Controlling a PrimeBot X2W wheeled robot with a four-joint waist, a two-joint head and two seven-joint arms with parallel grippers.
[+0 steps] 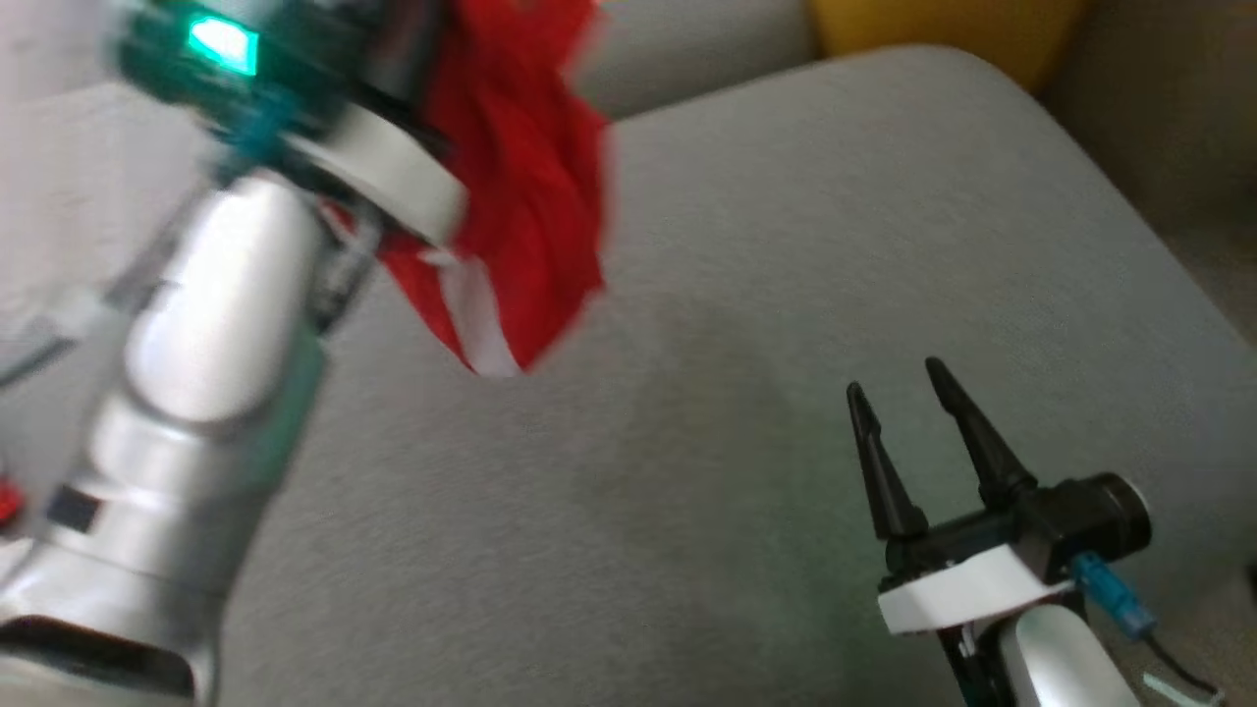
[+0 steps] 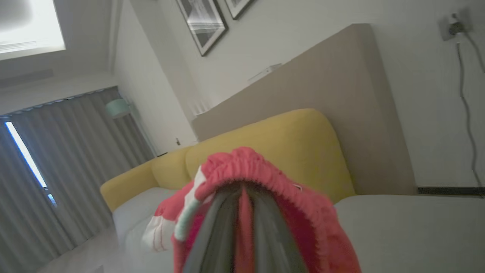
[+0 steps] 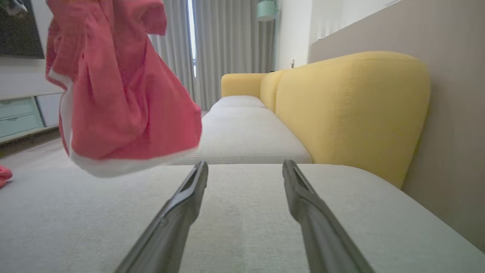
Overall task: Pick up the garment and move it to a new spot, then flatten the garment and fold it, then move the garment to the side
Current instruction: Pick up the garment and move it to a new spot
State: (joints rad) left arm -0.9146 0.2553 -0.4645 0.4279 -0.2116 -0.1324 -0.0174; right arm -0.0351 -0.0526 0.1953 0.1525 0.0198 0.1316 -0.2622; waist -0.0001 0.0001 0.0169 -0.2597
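The left hand (image 2: 242, 188) is pressed together on the red garment (image 2: 265, 167), its 2 dark fingers pinching a fold of cloth between them, with a gathered, elasticated edge bunched over their tips. The garment (image 1: 520, 177) hangs in the air from that grip at the far left of the scene, clear of the grey seat cushion (image 1: 786, 245) below it. In the head view the picture is smeared there, so the pinching fingertips themselves cannot be made out behind the cloth; the silver left forearm (image 1: 216, 324) rises at the near left, just beside the hanging fabric. From the right wrist view the garment (image 3: 121, 94) droops as a loose, crumpled pouch of thin, softly creased red fabric with a white band along its lower hem and 1 side. The right hand (image 1: 894, 376) sits at the near right, well apart from the garment, low over the cushion with its 2 long, tapering black fingers spread wide and nothing between them (image 3: 245, 163). The cushion is a broad, flat pad of finely woven pale grey cloth with a rounded corner. Behind it, on the far right, stands a plump yellow backrest (image 3: 348, 106) with smooth, rounded shoulders, and grey pleated curtains (image 3: 227, 38) hang beyond.
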